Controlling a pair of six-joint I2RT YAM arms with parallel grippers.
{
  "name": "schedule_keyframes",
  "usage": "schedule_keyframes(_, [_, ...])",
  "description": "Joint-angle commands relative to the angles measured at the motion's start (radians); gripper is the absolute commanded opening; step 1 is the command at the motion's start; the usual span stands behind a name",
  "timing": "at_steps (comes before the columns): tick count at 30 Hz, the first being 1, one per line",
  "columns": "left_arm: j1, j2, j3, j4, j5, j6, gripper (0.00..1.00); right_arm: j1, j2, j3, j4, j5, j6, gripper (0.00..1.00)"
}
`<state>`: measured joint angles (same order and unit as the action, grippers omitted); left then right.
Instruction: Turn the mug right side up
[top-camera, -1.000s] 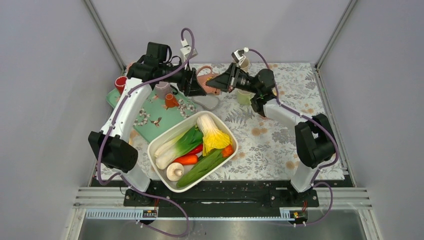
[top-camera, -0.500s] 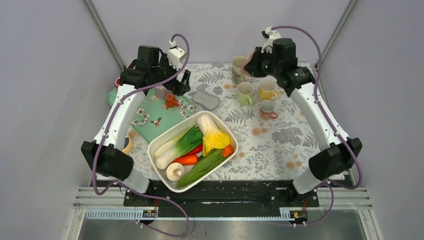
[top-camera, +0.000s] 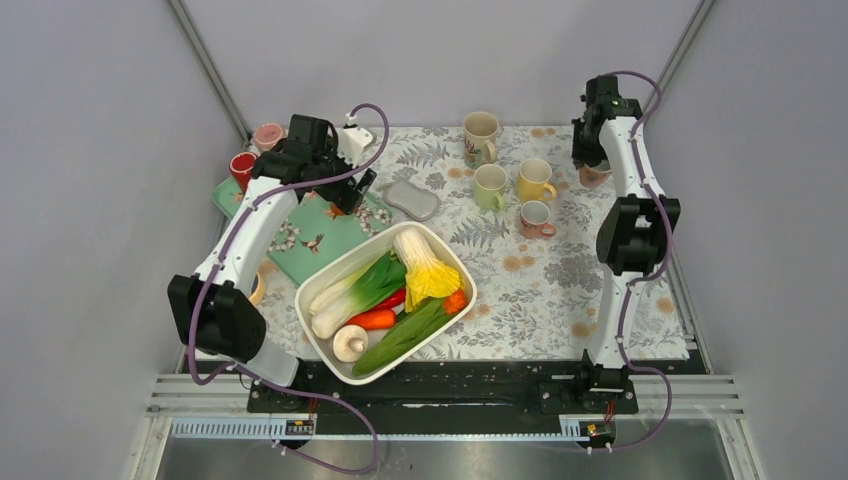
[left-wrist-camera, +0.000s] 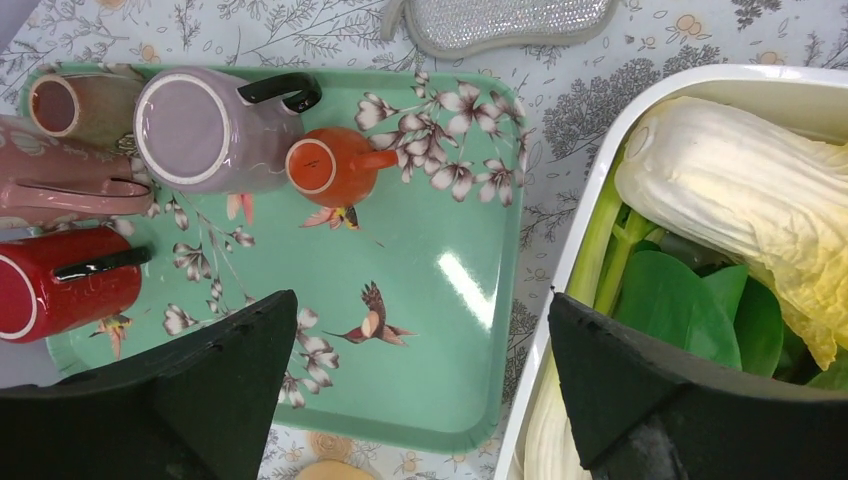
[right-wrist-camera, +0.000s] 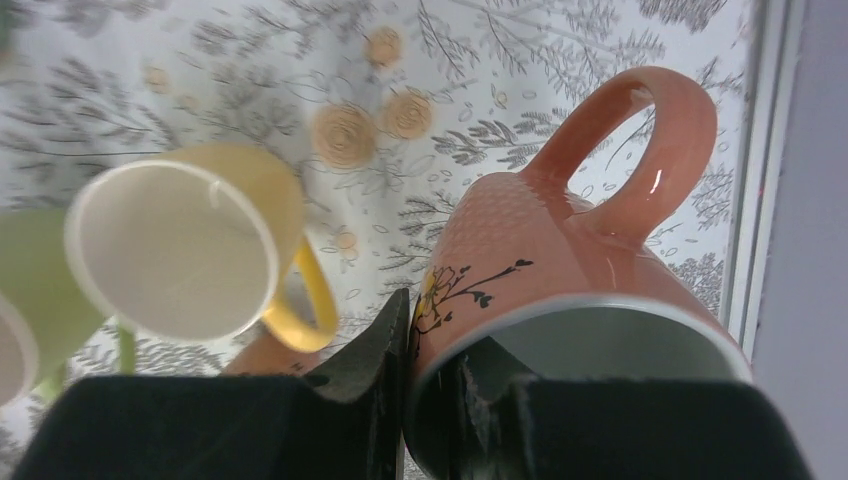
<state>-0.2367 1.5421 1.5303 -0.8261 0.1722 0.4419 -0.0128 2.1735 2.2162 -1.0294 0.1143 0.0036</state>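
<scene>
My right gripper (right-wrist-camera: 440, 385) is shut on the rim of a salmon-pink mug (right-wrist-camera: 580, 250) with a black flower drawing, one finger inside and one outside. The mug's open mouth faces the wrist camera and its handle points away. In the top view the right gripper (top-camera: 590, 165) holds this mug (top-camera: 596, 177) at the table's far right edge. My left gripper (left-wrist-camera: 420, 390) is open and empty above the green tray (left-wrist-camera: 440, 300), also seen from above (top-camera: 347, 192).
On the tray are an upside-down lilac mug (left-wrist-camera: 205, 130), a small orange mug (left-wrist-camera: 330, 165), and red (left-wrist-camera: 60, 285) and pink (left-wrist-camera: 60, 185) mugs upside down. Yellow (top-camera: 533, 181), green (top-camera: 489, 186), beige (top-camera: 480, 135) and small pink (top-camera: 536, 218) mugs stand upright. There is also a grey sponge (top-camera: 411, 200) and a white vegetable tub (top-camera: 320, 290).
My right arm swung from the table's back middle to the far right edge, carrying the salmon mug. My left gripper let go of it and drew back over the tray.
</scene>
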Motion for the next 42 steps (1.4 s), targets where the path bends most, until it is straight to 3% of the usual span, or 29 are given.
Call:
schedule_keyframes(1, [-0.003,-0.034,-0.018,0.027,-0.065,0.026,0.99,-0.022,0.061,0.102,-0.042,-0.016,-0.010,0.00])
schedule_keyframes(8, [0.002,0.035,-0.016,0.030,-0.167,0.050,0.99,-0.065,0.168,0.068,-0.022,-0.103,0.047,0.00])
schedule_keyframes(14, [0.056,0.158,0.067,0.019,-0.218,0.043,0.99,-0.065,0.163,-0.003,0.020,-0.123,0.057,0.00])
schedule_keyframes(19, [0.090,0.270,0.153,0.018,-0.218,0.078,0.99,-0.065,0.153,-0.017,0.023,-0.146,0.057,0.31])
schedule_keyframes(21, [0.089,0.288,0.158,0.019,-0.185,0.158,0.94,-0.065,0.140,-0.023,0.021,-0.150,0.051,0.42])
schedule_keyframes(25, [0.062,0.261,0.084,0.016,-0.030,0.465,0.75,-0.065,0.088,-0.033,0.009,-0.153,0.040,0.60])
schedule_keyframes(27, [0.046,0.237,0.011,0.037,0.001,0.657,0.74,-0.065,0.047,-0.047,0.009,-0.143,0.030,0.67])
schedule_keyframes(32, [0.002,0.293,-0.081,0.167,-0.166,0.980,0.75,-0.065,-0.048,-0.088,0.007,-0.091,0.003,0.92])
schedule_keyframes(37, [0.003,0.411,-0.032,0.222,-0.201,1.094,0.74,-0.065,-0.136,-0.138,0.012,-0.097,0.017,0.98])
schedule_keyframes(42, [-0.001,0.491,0.024,0.256,-0.206,1.105,0.67,-0.065,-0.244,-0.270,0.073,-0.145,0.036,0.99])
